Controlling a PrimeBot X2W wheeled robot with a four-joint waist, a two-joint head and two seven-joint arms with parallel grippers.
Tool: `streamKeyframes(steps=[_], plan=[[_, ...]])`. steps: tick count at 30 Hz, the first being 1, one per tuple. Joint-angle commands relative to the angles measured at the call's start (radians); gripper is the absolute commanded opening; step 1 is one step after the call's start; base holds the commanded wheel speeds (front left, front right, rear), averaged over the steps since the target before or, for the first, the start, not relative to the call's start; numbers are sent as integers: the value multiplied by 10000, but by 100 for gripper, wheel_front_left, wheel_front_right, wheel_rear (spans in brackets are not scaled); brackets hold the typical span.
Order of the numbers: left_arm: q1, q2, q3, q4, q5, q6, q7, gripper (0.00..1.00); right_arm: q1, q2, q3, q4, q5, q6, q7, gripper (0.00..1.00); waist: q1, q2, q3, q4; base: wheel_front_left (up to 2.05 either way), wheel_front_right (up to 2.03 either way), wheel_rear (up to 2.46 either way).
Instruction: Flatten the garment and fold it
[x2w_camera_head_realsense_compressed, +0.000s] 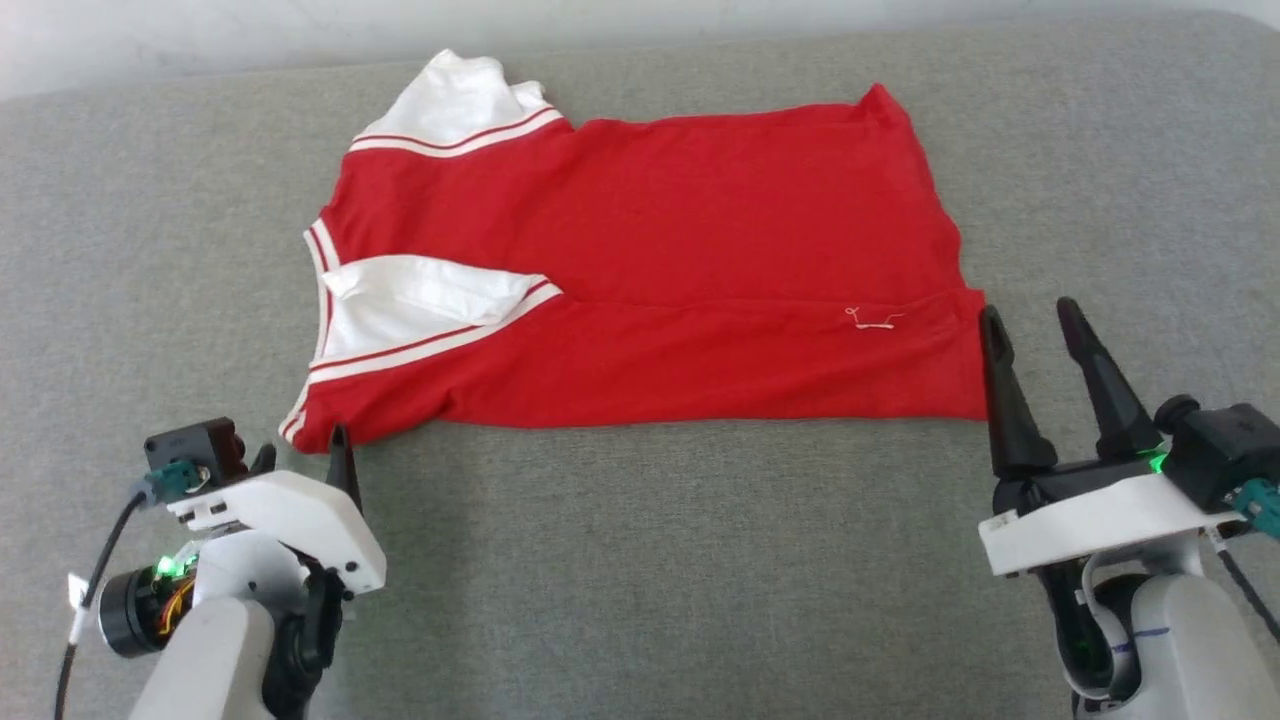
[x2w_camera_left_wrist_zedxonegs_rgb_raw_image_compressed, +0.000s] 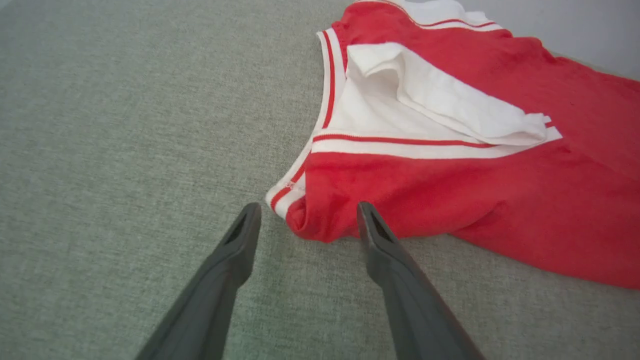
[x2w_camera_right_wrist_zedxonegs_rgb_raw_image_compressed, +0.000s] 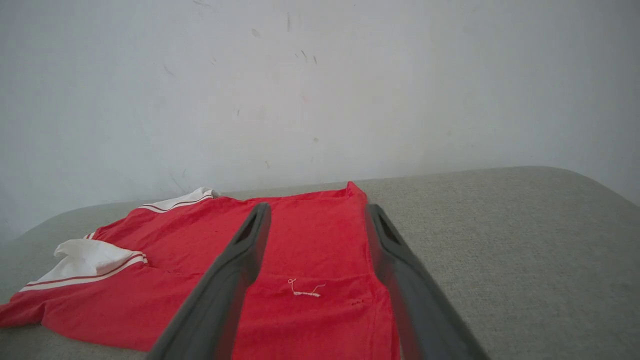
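The garment (x2w_camera_head_realsense_compressed: 650, 220) lies sideways on the grey surface, plain red side up, collar end to the left and hem to the right. Its near long edge is folded over the body, and the near white sleeve is tucked in on top; the far one sticks out past the far edge. No lettering or number shows. My left gripper (x2w_camera_head_realsense_compressed: 300, 455) stands open at the near left corner; in the left wrist view that corner of the garment (x2w_camera_left_wrist_zedxonegs_rgb_raw_image_compressed: 450, 190) sits between the tips of the left gripper (x2w_camera_left_wrist_zedxonegs_rgb_raw_image_compressed: 308, 209), untouched. My right gripper (x2w_camera_head_realsense_compressed: 1030, 315) is open just right of the hem's near corner, and the right wrist view looks along the right gripper (x2w_camera_right_wrist_zedxonegs_rgb_raw_image_compressed: 317, 207) over the garment (x2w_camera_right_wrist_zedxonegs_rgb_raw_image_compressed: 310, 240).
The grey fabric surface (x2w_camera_head_realsense_compressed: 640, 560) spreads wide in front of the garment and on both sides. A white wall (x2w_camera_right_wrist_zedxonegs_rgb_raw_image_compressed: 320, 75) rises right behind its far edge. A short loose white thread (x2w_camera_head_realsense_compressed: 872, 320) lies on the cloth near the hem.
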Motion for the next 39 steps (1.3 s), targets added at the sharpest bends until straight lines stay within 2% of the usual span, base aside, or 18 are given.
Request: streamKeyframes(steps=[1, 7, 8, 9, 10, 16, 19, 23, 27, 34, 35, 36, 37, 38, 39], plan=[[-67, 117, 35, 100, -160, 118, 566, 100, 129, 85, 78, -29, -28, -11, -34, 100, 2, 0, 36, -151, 0, 0, 0], [-283, 428, 100, 585, -625, 191, 2087, 100, 178, 166, 420, -18, -57, -11, 46, 100, 2, 0, 110, -493, 0, 0, 0], [-265, 473, 82, 620, -721, 135, 2315, 78, 180, 172, 453, -7, -84, -11, 70, 100, 2, 0, 114, -543, 0, 0, 0], [-243, 527, 74, 619, -785, 89, 2472, 35, 178, 175, 481, 0, -109, -11, 80, 100, 2, 0, 112, -586, 0, 0, 0], [-223, 572, 81, 585, -825, 53, 2541, 0, 180, 179, 488, 3, -127, -11, 80, 100, 2, 0, 110, -609, 0, 0, 0], [-50, 683, 72, 308, -891, -132, 2422, 0, 114, 191, 240, 112, -388, -11, 185, 100, 2, 0, 50, -562, 0, 0, 0], [-27, 649, -8, 230, -879, -214, 2312, 0, -95, 207, -146, 373, -533, -11, 691, 100, 2, 0, 50, -448, 0, 0, 0], [-88, 586, -154, 196, -826, -310, 2180, 0, -635, 230, -658, 1110, -592, -11, 2366, 100, 2, 0, 128, -287, 0, 0, 0], [-259, 490, -318, 216, -773, -417, 2054, 0, -1285, 237, -1020, 1929, -373, -11, 4650, 100, 2, 0, 277, -123, 0, 0, 0], [-582, 384, -551, 302, -676, -589, 1842, 0, -2118, 239, -1320, 2725, -711, -11, 8258, 100, 2, 0, 502, 118, 0, 0, 0], [-582, 384, -551, 302, -676, -589, 1842, 0, -2118, 239, -1320, 2725, -711, -11, 8258, 100, 2, 0, 502, 118, 0, 0, 0], [-620, 373, -574, 313, -665, -613, 1799, 0, -2167, 239, -1292, 2744, -778, -11, 8743, 100, 2, 0, 523, 149, 0, 0, 0], [-653, 365, -591, 324, -655, -630, 1759, 0, -2204, 239, -1252, 2711, -871, -11, 9193, 89, 2, 0, 546, 175, 0, 0, 0], [-680, 358, -602, 335, -652, -646, 1721, 0, -2235, 239, -1218, 2629, -936, -11, 9568, 45, 2, 0, 563, 195, 0, 0, 0], [-706, 363, -618, 339, -627, -663, 1664, 0, -2267, 239, -1193, 2506, -944, -11, 9852, 31, 2, 0, 579, 212, 0, 0, 0]])
